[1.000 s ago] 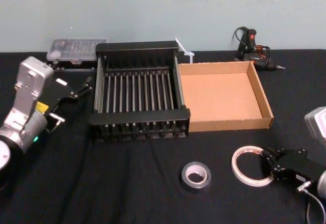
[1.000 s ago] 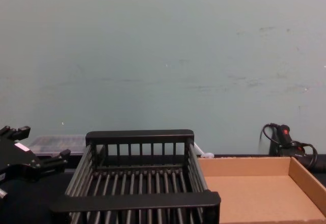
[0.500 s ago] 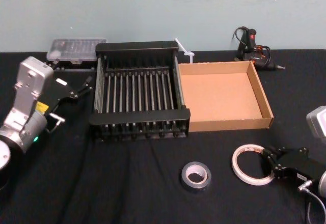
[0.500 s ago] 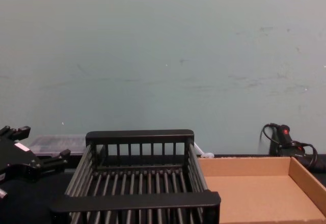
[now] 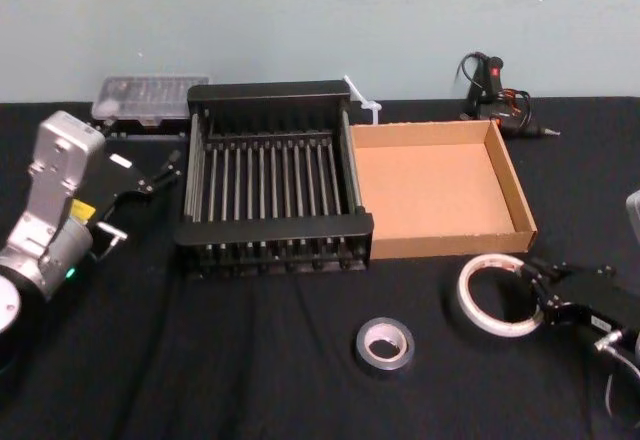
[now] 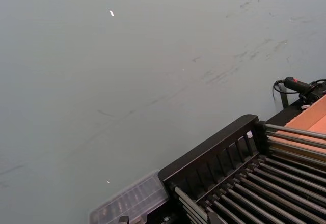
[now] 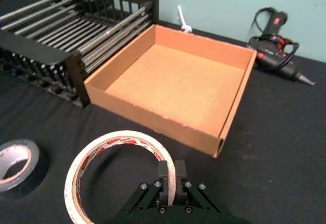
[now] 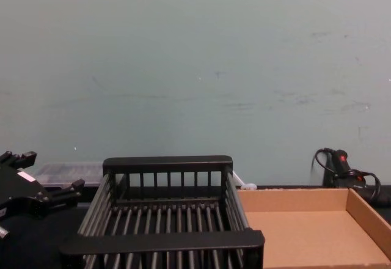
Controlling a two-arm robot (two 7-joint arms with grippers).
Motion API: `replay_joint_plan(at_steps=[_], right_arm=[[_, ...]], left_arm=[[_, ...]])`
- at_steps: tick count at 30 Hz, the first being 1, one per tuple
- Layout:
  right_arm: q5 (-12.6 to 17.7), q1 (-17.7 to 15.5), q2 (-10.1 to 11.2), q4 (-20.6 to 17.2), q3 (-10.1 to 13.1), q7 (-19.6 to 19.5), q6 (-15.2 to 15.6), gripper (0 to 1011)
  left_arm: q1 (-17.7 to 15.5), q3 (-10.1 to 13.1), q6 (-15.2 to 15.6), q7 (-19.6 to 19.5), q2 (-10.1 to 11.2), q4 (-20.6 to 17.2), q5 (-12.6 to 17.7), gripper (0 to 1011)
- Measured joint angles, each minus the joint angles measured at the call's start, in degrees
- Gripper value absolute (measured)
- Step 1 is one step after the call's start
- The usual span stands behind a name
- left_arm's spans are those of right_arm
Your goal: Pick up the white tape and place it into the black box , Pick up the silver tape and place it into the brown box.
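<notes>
black box [image 5: 275, 230] left, brown box [image 5: 450, 243] right

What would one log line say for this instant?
right claw shut on white tape rim | silver tape on table | black box, brown box empty | left claw parked, open

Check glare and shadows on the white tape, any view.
Right wrist view: even light, no glare on the white tape, pinched in jaws of the right gripper; soft shadow beside the silver tape. Head view: faint shadow under the tape on the black cloth; left gripper evenly lit.
</notes>
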Motion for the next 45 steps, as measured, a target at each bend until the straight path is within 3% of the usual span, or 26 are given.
replay_joint_plan(at_steps=[26,43,45], right_arm=[[-3.03,9.41,-3.15,6.11,-2.28,-1.54,-0.62,91],[-6.17,18.75,-6.84,12.38,-6.31,0.58,-2.53,91],[-6.78,21.06,-7.63,13.56,-7.73,1.69,-3.25,91]], left_arm=[[0.00,0.00,0.00,0.00,0.00,0.00,0.00,1001],[0.00,0.00,0.00,0.00,0.00,0.00,0.00,1001],[0.00,0.00,0.00,0.00,0.00,0.00,0.00,1001]])
